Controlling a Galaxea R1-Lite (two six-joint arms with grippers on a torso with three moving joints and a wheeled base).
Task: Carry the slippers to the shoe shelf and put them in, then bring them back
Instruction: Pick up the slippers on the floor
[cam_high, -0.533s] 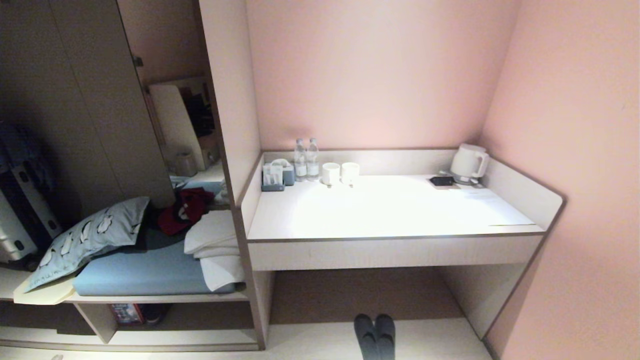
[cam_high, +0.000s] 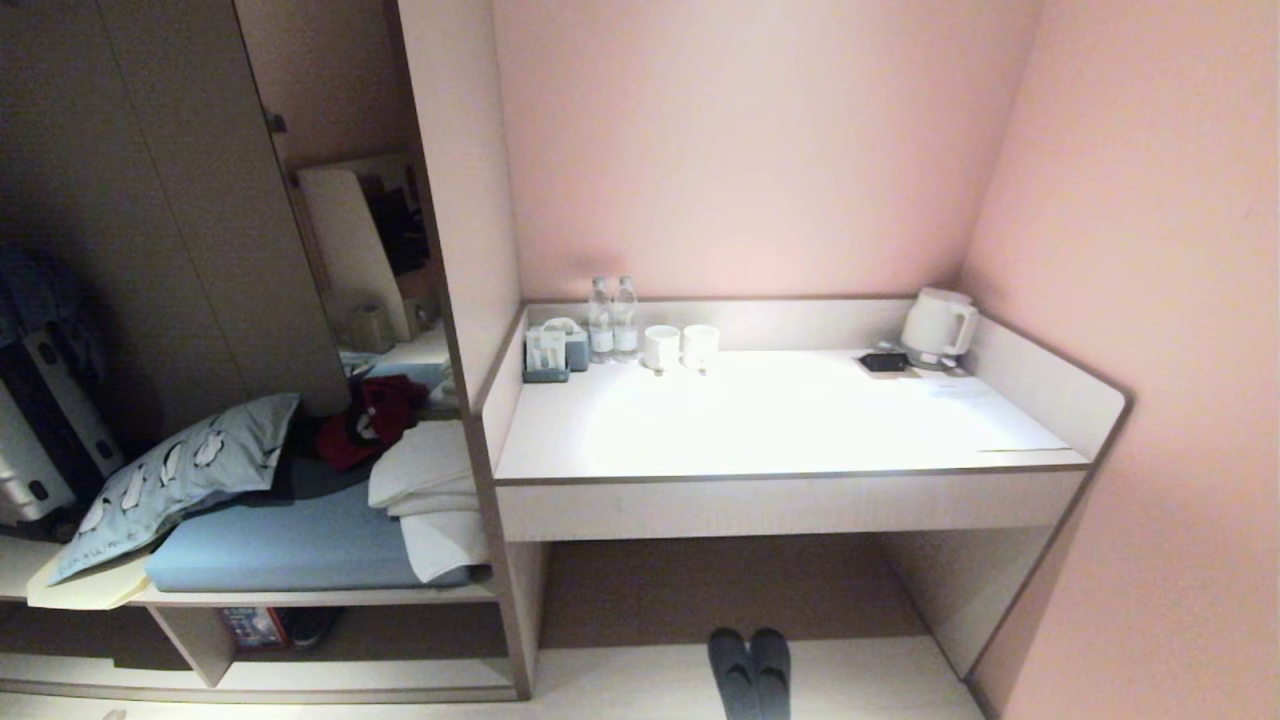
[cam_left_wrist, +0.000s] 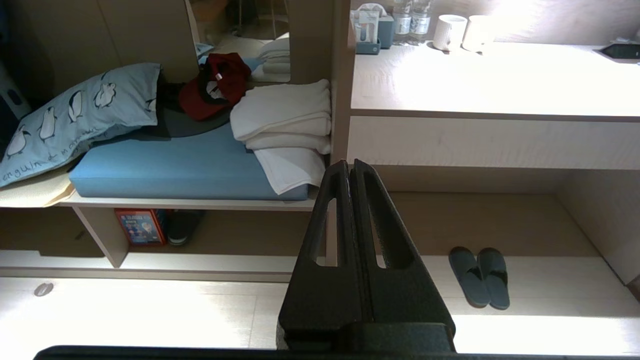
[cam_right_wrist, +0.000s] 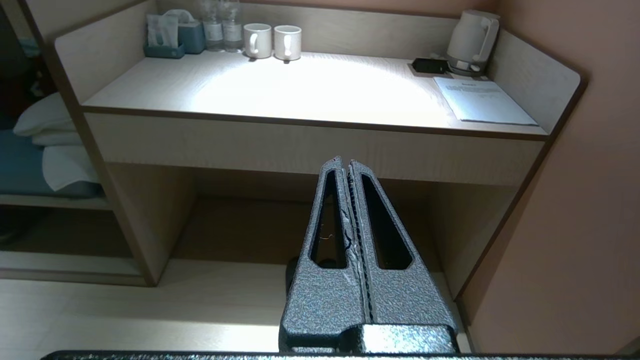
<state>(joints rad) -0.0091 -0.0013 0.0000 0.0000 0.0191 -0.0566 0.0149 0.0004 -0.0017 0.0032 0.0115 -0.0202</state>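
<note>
Slippers: I found the slippers (cam_high: 750, 672) paired side by side, touching, on the pale floor (cam_high: 620, 685) under the desk (cam_high: 780, 420), at the front of its recess. In the left wrist view the slippers (cam_left_wrist: 479, 276) lay toes toward the dark back panel.
Shoe shelf: the shelf (cam_left_wrist: 210, 262) was the low open compartment left of the desk, below the board with the blue cushion (cam_left_wrist: 170, 167). I noted its short divider (cam_left_wrist: 102, 235); just beside it stood a red box (cam_left_wrist: 139, 226) and a dark shoe (cam_left_wrist: 182, 226). The slippers were well apart from this compartment.
Left gripper: the left gripper (cam_left_wrist: 350, 165) was off the floor, facing the upright panel between shelf and desk; jaws together, nothing between them.
Right gripper: the right gripper (cam_right_wrist: 346, 162) faced the desk's front edge; jaws together, nothing held. Neither arm showed in the head view.
Desk top: I recorded two mugs (cam_high: 680, 346), two bottles (cam_high: 613, 318), a tissue box (cam_high: 555, 352), a kettle (cam_high: 940, 325), a dark tray (cam_high: 884, 362) and a sheet of paper (cam_right_wrist: 482, 100).
Cushion shelf: I recorded a penguin pillow (cam_high: 170, 480), a red cap (cam_high: 368, 420) and folded white towels (cam_high: 430, 495).
</note>
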